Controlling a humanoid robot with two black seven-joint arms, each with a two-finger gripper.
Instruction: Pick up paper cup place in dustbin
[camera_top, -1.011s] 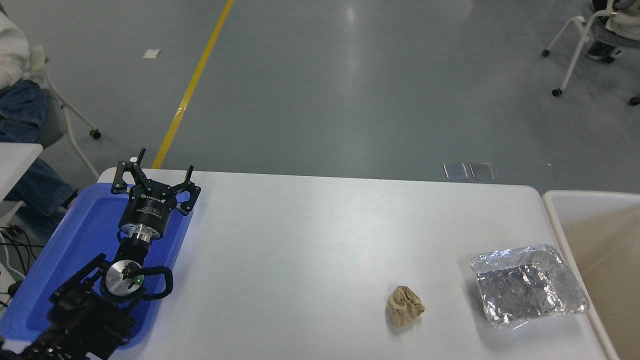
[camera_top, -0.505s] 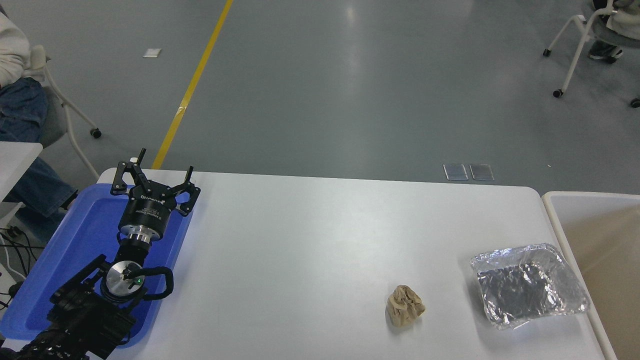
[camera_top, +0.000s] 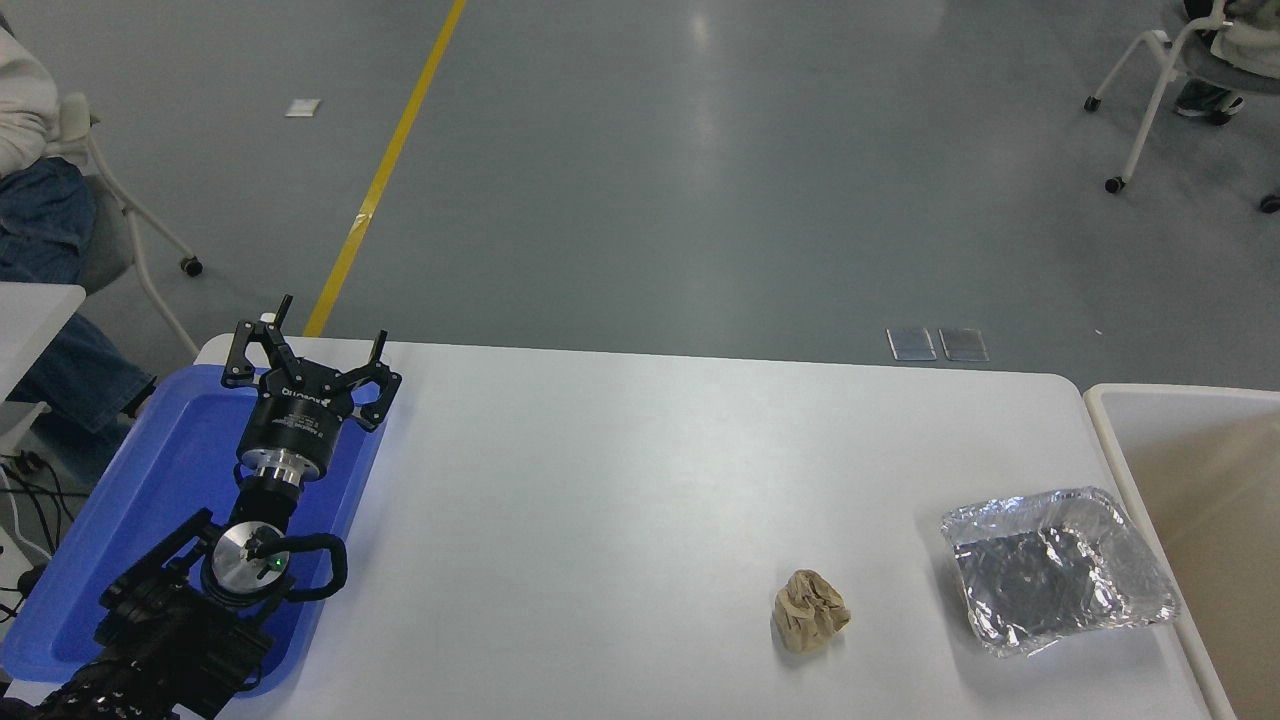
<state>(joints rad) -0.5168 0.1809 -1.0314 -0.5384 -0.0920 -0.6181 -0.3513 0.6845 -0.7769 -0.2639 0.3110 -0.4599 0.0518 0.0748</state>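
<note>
The paper cup is out of view. The dustbin (camera_top: 1115, 440), with a thick cream-white rim and a tan inside, stands off the table's right edge and is cut by the picture's border. My left gripper (camera_top: 318, 337) is parked at the lower left over the blue tray, its fingers spread open and holding nothing. No right arm or right gripper shows anywhere in the picture.
A blue plastic tray (camera_top: 170, 470) lies at the table's left end under the left arm. A crumpled brown paper ball (camera_top: 809, 611) and a crinkled silver foil tray (camera_top: 1055, 570) rest near the front right. A seated person (camera_top: 30, 200) is at the far left, and chairs stand beyond.
</note>
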